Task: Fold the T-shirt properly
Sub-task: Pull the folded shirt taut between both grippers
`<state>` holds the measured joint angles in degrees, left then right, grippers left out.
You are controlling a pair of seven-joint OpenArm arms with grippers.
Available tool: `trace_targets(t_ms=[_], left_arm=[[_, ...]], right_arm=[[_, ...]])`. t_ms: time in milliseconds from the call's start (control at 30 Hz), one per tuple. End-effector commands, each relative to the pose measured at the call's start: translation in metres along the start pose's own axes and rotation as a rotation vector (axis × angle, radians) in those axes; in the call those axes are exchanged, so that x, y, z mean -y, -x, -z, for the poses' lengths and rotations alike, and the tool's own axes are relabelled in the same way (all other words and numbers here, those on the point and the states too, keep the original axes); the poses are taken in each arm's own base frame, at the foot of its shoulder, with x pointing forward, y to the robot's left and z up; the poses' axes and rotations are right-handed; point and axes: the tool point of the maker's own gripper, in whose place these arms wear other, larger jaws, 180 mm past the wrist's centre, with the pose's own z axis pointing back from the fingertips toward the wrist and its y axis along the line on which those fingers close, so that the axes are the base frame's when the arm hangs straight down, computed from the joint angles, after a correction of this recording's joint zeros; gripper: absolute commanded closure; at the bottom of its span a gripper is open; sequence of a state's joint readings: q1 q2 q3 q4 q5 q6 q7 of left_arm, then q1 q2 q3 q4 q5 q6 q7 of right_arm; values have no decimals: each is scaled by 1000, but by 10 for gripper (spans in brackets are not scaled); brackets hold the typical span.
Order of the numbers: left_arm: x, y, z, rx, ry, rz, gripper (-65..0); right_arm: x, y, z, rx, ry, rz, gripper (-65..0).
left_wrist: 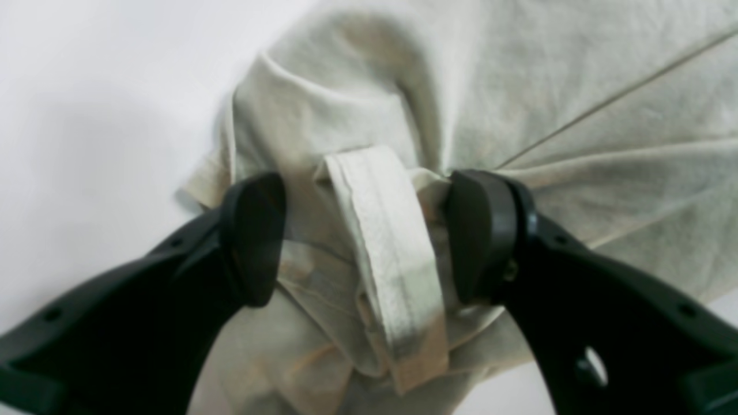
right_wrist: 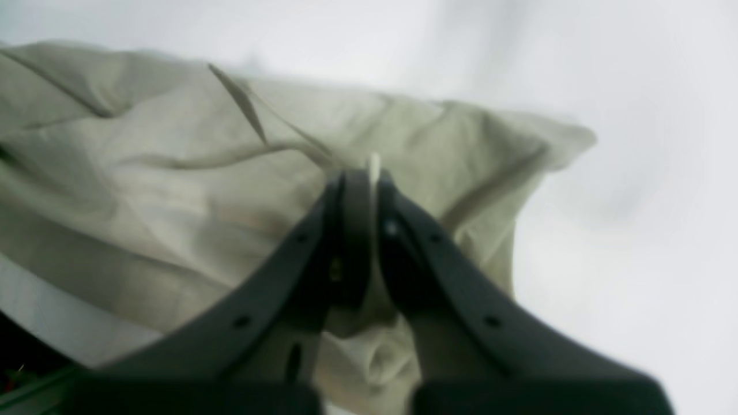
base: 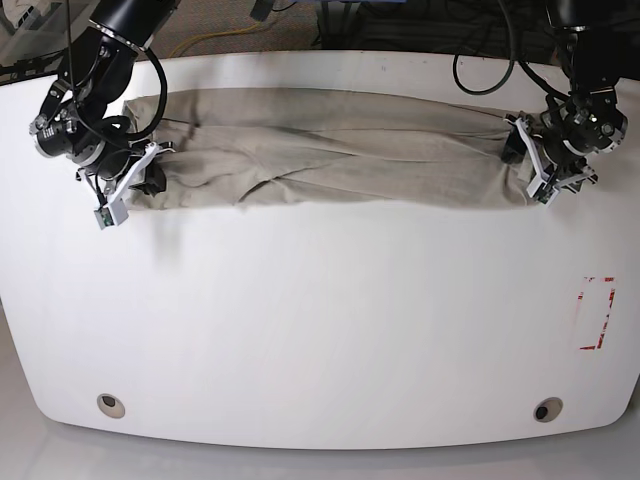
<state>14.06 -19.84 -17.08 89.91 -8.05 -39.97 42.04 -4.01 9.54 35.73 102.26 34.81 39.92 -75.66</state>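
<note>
Base view: T-shirt (base: 330, 150) stretched across far side of desk (base: 320, 320)
Right gripper (right_wrist: 373, 173) fingers clamped on one end; left gripper (left_wrist: 363, 236) fingers apart, straddling bunched hem

A white bench (base: 320, 330) with rounded corners fills most of the base view. Two small round fittings (base: 112, 404) sit near its front corners. A red dashed rectangle (base: 597, 313) is marked near its right edge. Behind the bench lies a speckled floor (base: 230, 25) with a yellow cable (base: 215, 42) and dark cables.
</note>
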Motion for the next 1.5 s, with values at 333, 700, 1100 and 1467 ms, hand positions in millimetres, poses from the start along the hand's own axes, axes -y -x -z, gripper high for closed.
trace_targets(t_ms=[333,700,1100,1467], left_arm=[[-3,19,-1,-92,-20,29,-407],[-3,18,0,-89,-19,27,-407],[-2,9,-3,-63,-23,31,-408],[7,-52,-22,145,25,15,-424]], right_arm=[[66,13,2,68,37,112,-149],[54,-7,-34,79,108,-25,-328],[-39,-2,-5,49,-43,-26,-328],[-19,47,48,-19,-156,140,-328]])
